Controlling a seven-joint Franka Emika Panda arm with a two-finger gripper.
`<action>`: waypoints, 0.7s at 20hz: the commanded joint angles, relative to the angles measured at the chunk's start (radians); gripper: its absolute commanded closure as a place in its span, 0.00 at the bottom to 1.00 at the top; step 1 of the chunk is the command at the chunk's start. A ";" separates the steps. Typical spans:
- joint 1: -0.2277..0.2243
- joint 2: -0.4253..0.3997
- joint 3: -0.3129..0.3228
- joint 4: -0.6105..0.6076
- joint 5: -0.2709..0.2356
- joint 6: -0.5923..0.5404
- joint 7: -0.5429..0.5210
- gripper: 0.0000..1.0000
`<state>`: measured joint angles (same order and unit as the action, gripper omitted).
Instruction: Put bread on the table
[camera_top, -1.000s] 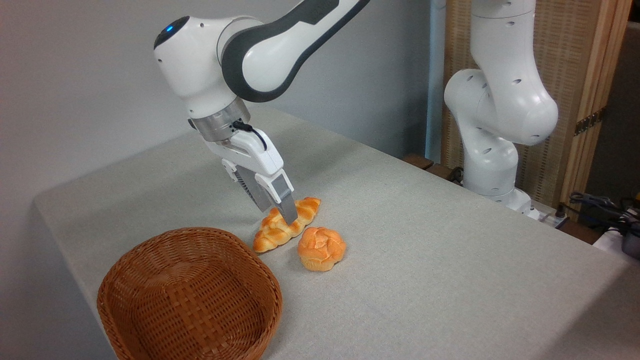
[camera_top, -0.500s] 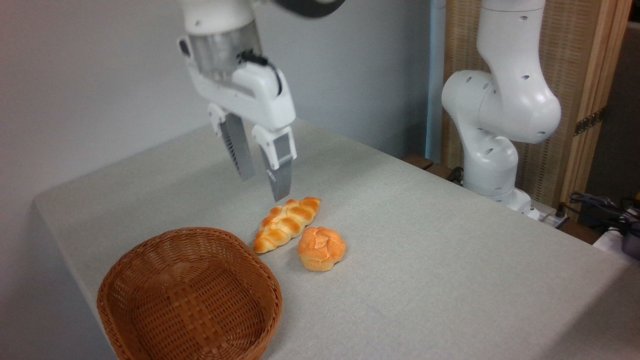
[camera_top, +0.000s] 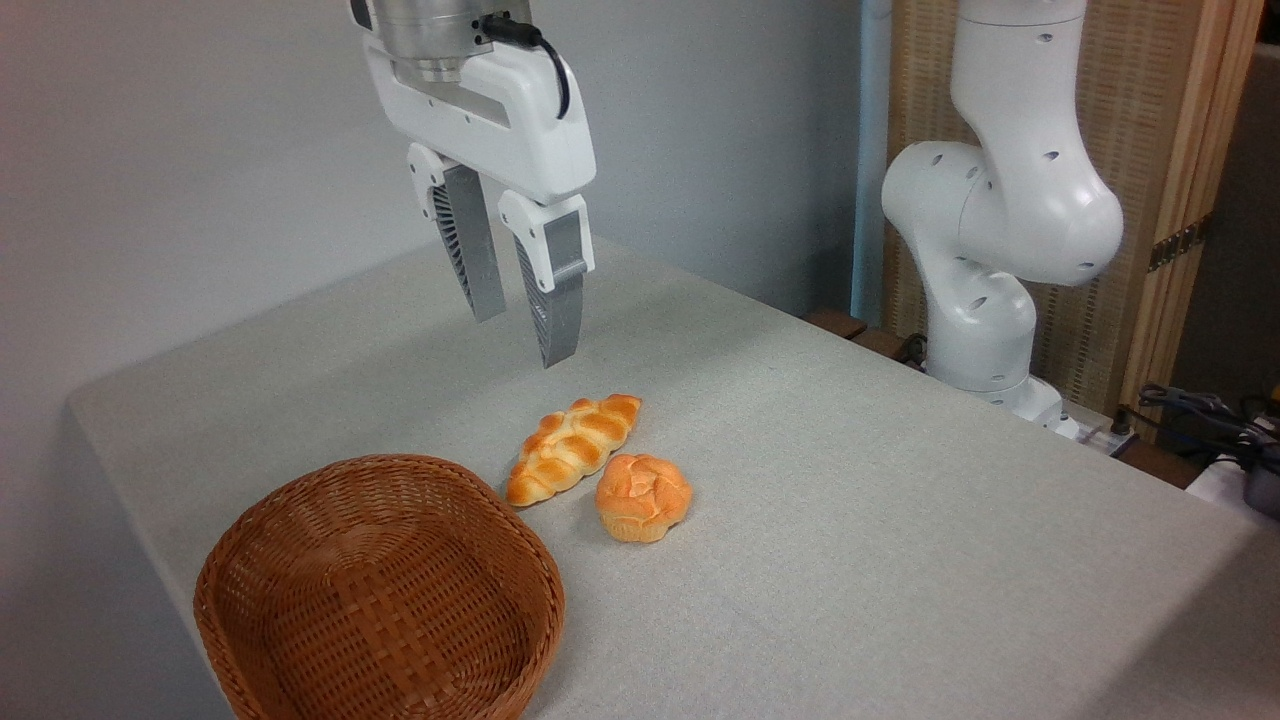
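The bread (camera_top: 572, 447), a long braided golden-orange loaf with pointed ends, lies flat on the table (camera_top: 850, 500), which is covered in a grey-beige cloth. My gripper (camera_top: 520, 335) hangs open well above the loaf and slightly to its left. Nothing is between its two grey fingers (camera_top: 557, 300), which point down. The loaf is free of the gripper.
A small round orange bun (camera_top: 643, 496) sits on the cloth just right of the loaf's near end. A brown wicker basket (camera_top: 380, 592), with nothing in it, stands at the front left by the table edge. The arm's white base (camera_top: 990, 250) rises at the back right, with cables (camera_top: 1200, 410) beyond it.
My gripper was down around the loaf a second ago. It has since risen up and to one side, still open above it. The loaf stays where it lay.
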<state>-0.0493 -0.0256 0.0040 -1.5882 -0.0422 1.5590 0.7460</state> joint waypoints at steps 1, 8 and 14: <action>0.013 0.027 -0.006 0.045 -0.010 -0.037 0.021 0.00; 0.011 0.027 -0.010 0.036 -0.008 -0.020 0.018 0.00; 0.014 0.024 -0.010 0.031 -0.016 -0.013 -0.005 0.00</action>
<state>-0.0486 -0.0050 0.0009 -1.5710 -0.0422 1.5515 0.7459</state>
